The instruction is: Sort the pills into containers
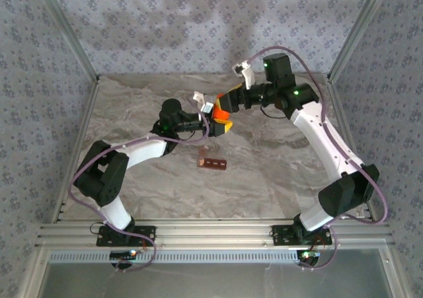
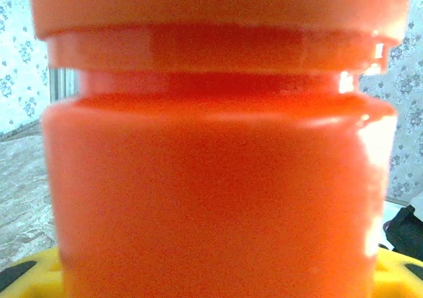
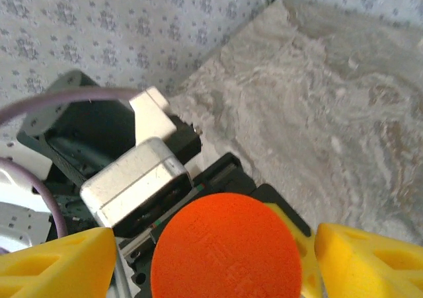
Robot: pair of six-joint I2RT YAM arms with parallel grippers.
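My left gripper (image 1: 220, 123) is shut on a bright orange bottle (image 1: 221, 115) and holds it above the middle of the table. The bottle's body (image 2: 211, 179) sits close up in the left wrist view, with a yellow finger (image 2: 49, 279) at the bottom corner. My right gripper (image 1: 225, 104) stands open at the bottle's round orange lid (image 3: 226, 248). Its yellow fingers (image 3: 59, 261) flank the lid with gaps on both sides. The containers (image 1: 213, 162), a dark red-brown strip, lie on the table nearer the arms. The pills are out of view.
The marbled tabletop (image 1: 277, 172) is walled by patterned panels at the back and sides. An aluminium rail (image 1: 211, 232) runs along the near edge by the arm bases. The left wrist's black and silver housing (image 3: 132, 172) is just behind the lid.
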